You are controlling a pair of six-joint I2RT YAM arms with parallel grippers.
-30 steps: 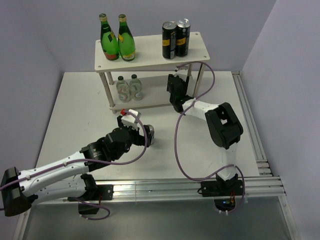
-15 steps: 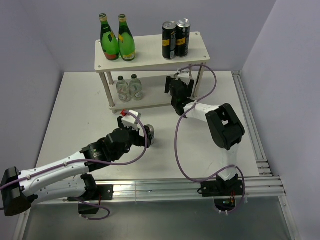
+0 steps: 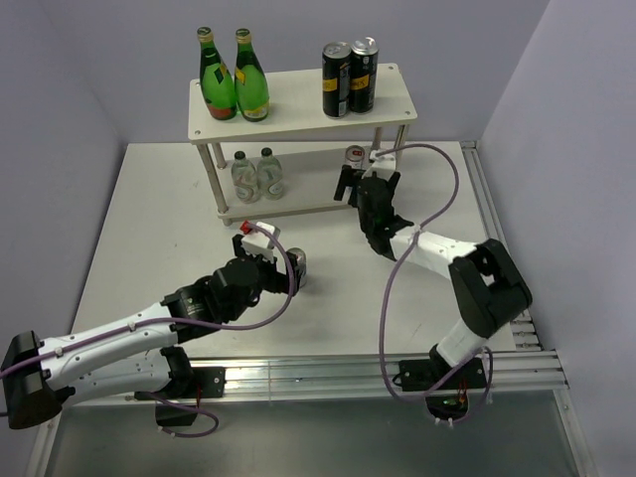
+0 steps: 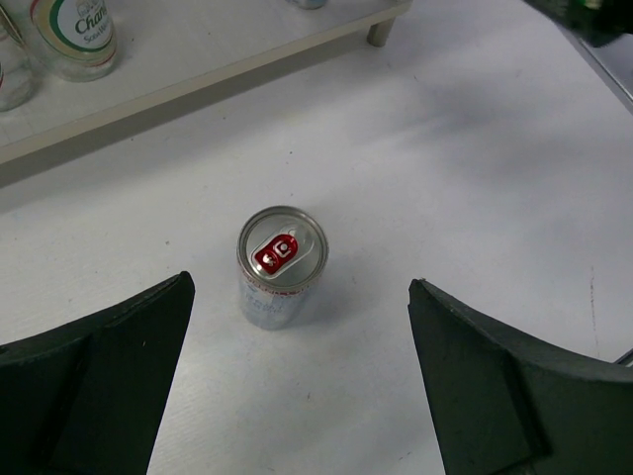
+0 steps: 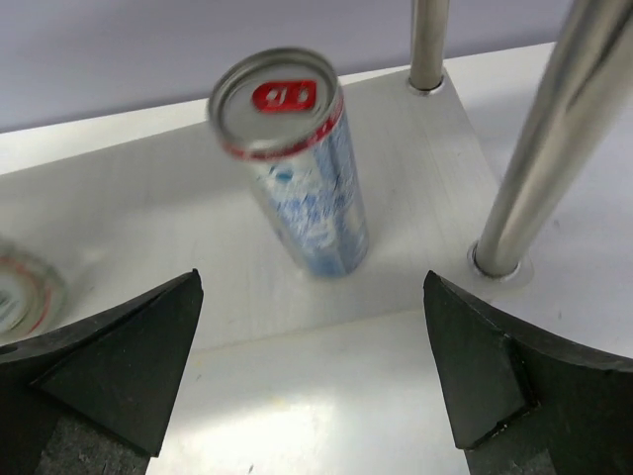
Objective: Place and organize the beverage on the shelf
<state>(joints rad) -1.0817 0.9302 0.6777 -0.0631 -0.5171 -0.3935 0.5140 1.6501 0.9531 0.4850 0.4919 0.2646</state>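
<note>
The cream-white shelf (image 3: 298,111) stands at the back of the table. Two black cans (image 3: 349,79) are on its top board. Two clear bottles (image 3: 256,174) sit on its lower board (image 5: 148,218). A slim silver can (image 5: 307,188) stands free at the right end of that board (image 3: 355,157). My right gripper (image 5: 313,287) is open just in front of that can (image 3: 360,179), with nothing between its fingers. Another silver can (image 4: 282,267) stands upright on the table (image 3: 300,265). My left gripper (image 4: 300,302) hangs open above and just short of it (image 3: 286,260).
Two tall green glass bottles (image 3: 234,77) stand on the left of the top board. A metal shelf leg (image 5: 539,148) rises right of the placed can. Grey walls close the back and sides. A rail (image 3: 497,248) runs along the table's right edge.
My right gripper has opened, let go of the slim silver can on the lower board and drawn back from the shelf. Its elbow swung right. The left arm barely moved.
</note>
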